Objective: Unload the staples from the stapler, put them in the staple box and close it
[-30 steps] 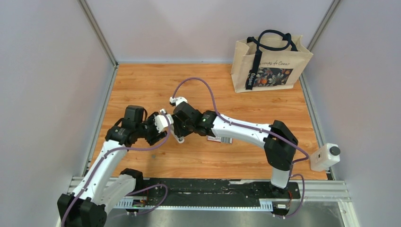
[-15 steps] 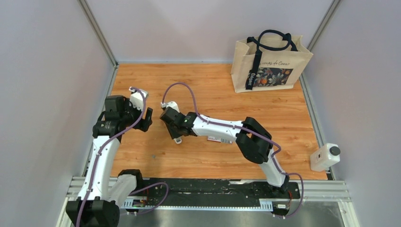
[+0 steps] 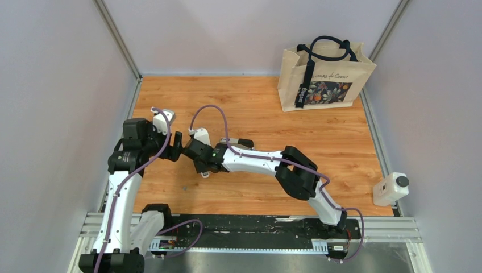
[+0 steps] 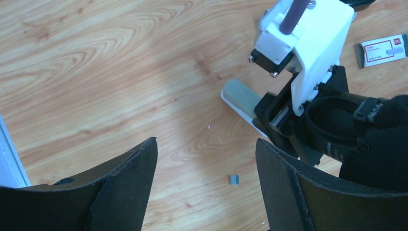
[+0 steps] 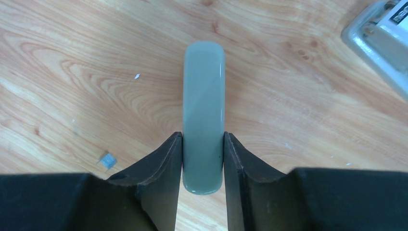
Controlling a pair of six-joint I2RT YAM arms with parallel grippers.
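Observation:
My right gripper (image 3: 203, 166) (image 5: 203, 135) is shut on a pale grey-green rounded bar (image 5: 204, 96) with a white underside (image 4: 240, 96). It holds the bar just above the wooden floor, pointing forward. A small dark elongated thing (image 3: 245, 142) lies behind the right arm. It fits a dark stapler, but it is too small to tell. My left gripper (image 3: 175, 145) (image 4: 206, 142) is open and empty, a short way left of the right gripper. A small grey clump of staples (image 4: 234, 180) lies on the wood below the left jaws and shows in the right wrist view (image 5: 108, 160).
A red-and-white flat box (image 4: 383, 49) lies on the wood right of the right wrist (image 5: 380, 33). A printed tote bag (image 3: 324, 71) stands at the back right. A white jug (image 3: 391, 187) sits off the right edge. Grey walls enclose the table.
The left gripper has pulled back to the left, away from the right gripper, and is open. The right arm has stretched left with the bar, uncovering the dark thing behind it.

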